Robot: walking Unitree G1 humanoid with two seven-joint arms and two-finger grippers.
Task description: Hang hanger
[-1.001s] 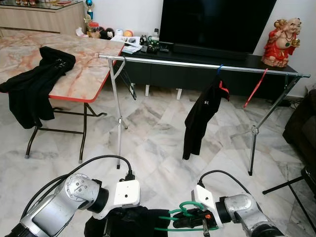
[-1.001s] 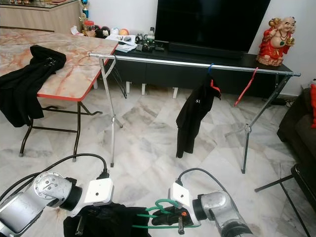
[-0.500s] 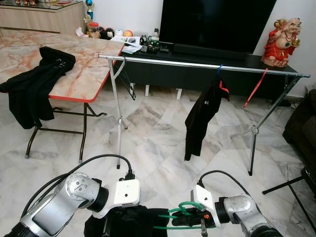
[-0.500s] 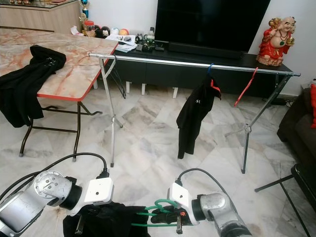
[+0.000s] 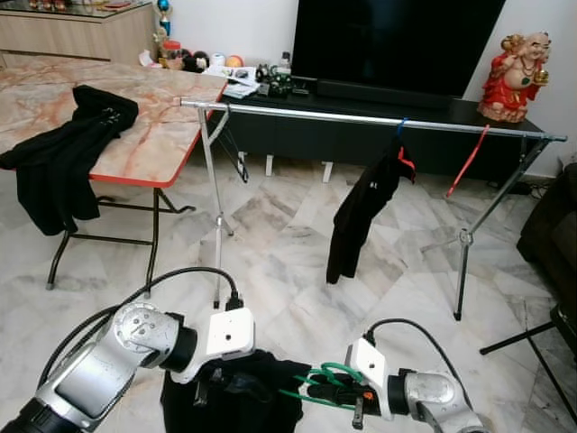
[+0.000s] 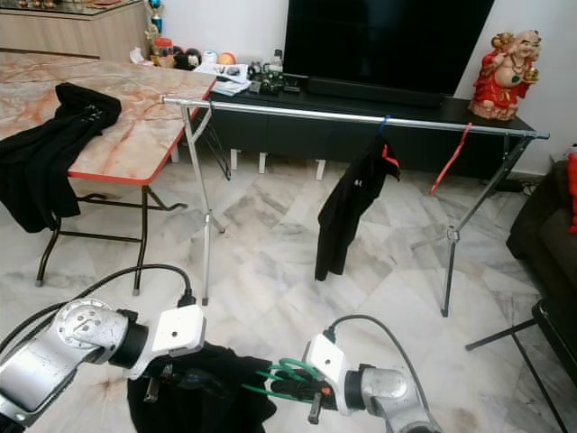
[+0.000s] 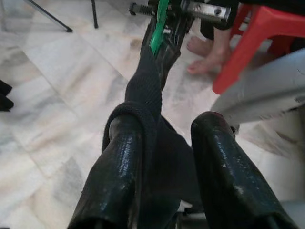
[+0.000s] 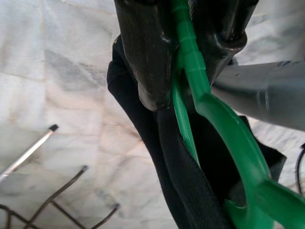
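Low at six o'clock, the right gripper (image 5: 359, 404) has its fingers clamped on the green hanger (image 5: 326, 388), while the left gripper (image 7: 164, 157) has the black garment (image 5: 236, 397) hooked over one finger, seemingly steadying it for dressing before the rail (image 5: 361, 119) at twelve.

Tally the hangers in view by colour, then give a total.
Green hanger, in the right hand: 1
Blue hanger, on the rail, carrying a black garment: 1
Red hanger, on the rail, bare: 1
Black hanger, on the rail, bare: 1
Total: 4
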